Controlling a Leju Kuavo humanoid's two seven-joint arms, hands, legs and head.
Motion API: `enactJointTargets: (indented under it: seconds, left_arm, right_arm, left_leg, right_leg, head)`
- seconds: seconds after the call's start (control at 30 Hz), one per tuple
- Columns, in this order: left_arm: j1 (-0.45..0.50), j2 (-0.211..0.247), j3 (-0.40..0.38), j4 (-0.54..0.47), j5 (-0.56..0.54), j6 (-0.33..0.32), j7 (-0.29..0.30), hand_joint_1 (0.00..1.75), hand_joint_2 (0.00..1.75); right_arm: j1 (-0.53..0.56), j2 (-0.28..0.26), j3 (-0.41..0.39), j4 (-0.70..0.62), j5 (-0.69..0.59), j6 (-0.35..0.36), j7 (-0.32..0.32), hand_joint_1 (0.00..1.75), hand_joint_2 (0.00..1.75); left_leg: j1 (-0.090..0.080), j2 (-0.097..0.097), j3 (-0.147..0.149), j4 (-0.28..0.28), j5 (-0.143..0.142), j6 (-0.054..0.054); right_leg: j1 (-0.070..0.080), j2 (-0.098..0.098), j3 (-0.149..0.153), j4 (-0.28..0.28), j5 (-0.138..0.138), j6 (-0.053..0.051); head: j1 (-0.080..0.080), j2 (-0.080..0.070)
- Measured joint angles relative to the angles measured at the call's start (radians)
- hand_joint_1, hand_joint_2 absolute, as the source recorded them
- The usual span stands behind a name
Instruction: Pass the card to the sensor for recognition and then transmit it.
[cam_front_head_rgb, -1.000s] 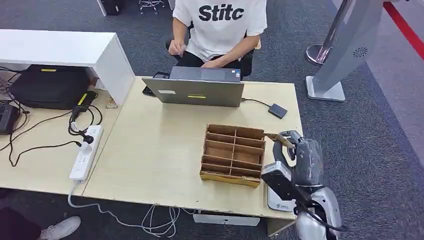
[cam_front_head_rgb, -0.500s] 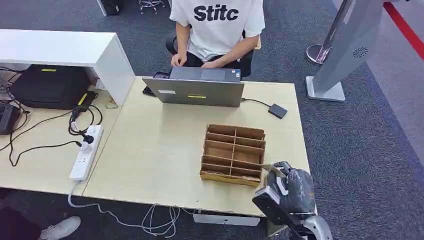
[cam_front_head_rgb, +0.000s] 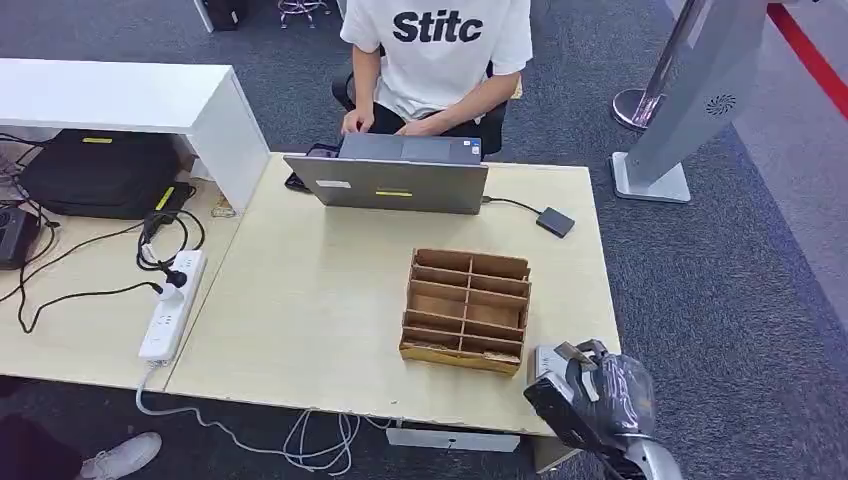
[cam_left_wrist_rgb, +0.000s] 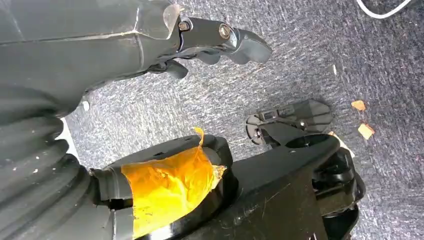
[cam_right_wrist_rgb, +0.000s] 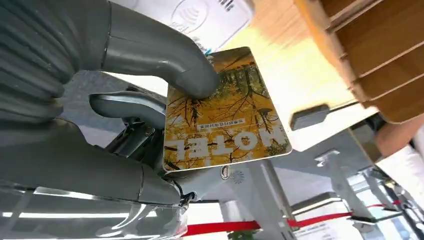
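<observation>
Low by the table edge, the right robot hand (cam_front_head_rgb: 598, 392) pinches the card (cam_right_wrist_rgb: 225, 112), seemingly over the sensor (cam_right_wrist_rgb: 197, 17).

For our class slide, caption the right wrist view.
Right hand pinches yellow-orange HOTEL key card near white card sensor.

Yellow hotel card (cam_right_wrist_rgb: 227, 117) above white sensor (cam_right_wrist_rgb: 200, 15)

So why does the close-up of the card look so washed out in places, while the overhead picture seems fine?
Right wrist view: the hotel card is sharp, but the white card reader and the pale tabletop are blown out, and the wooden organizer is soft. Head view: even light, all crisp, right hand included. Left wrist view: well lit, with the near hand fairly sharp.
</observation>
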Motion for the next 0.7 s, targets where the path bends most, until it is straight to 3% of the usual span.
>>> enactJointTargets:
  seconds: [0.7]
  left_arm:
    - [0.000,0.000,0.000,0.000,-0.008,-0.002,-0.001,0.00,1.75]
  right_arm:
    - [0.004,0.000,-0.022,0.055,0.049,0.087,-0.002,1.75,1.75]
  left_leg:
    - [0.000,0.000,0.000,0.000,0.000,0.000]
  right_leg:
    - [0.000,0.000,0.000,0.000,0.000,0.000]
  head:
    - [0.000,0.000]
